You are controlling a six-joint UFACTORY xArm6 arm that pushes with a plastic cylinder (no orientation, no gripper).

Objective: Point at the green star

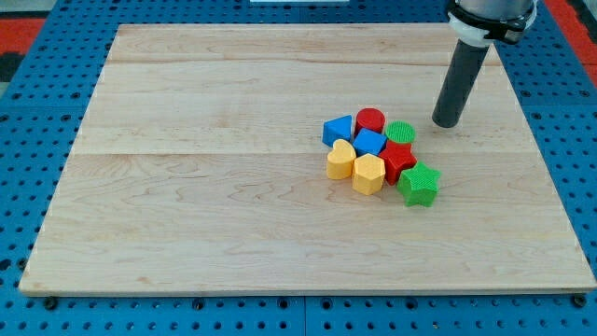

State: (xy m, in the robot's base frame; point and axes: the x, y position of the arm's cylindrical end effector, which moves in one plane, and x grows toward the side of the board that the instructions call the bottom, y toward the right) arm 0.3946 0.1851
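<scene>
Eight small blocks sit bunched together on the table [187,187], and the arm's tip [446,123] stands apart from them, off the cluster's upper right corner. There is no pincer on this rig, so nothing about open or closed applies; the arm ends in a plain dark rod.

The green star [419,183] lies below the tip and slightly toward the view's left, at the cluster's lower right edge. It touches, or nearly touches, the red star [399,160] beside it. Nearer the tip is the green cylinder [400,133], just to the tip's left and a little lower. Farther left of the tip are the red cylinder [370,120], two blue blocks [339,130] [369,142], a yellow heart [340,161] and a yellow hexagon [368,174].

The step in hand appears to be the approach: the tip is near but not yet at the star. The next move likely calls for sliding down the view along the cluster's right side, staying clear of the green cylinder and red star.

The star has no real long axis; one point seems to face the view's top.
</scene>
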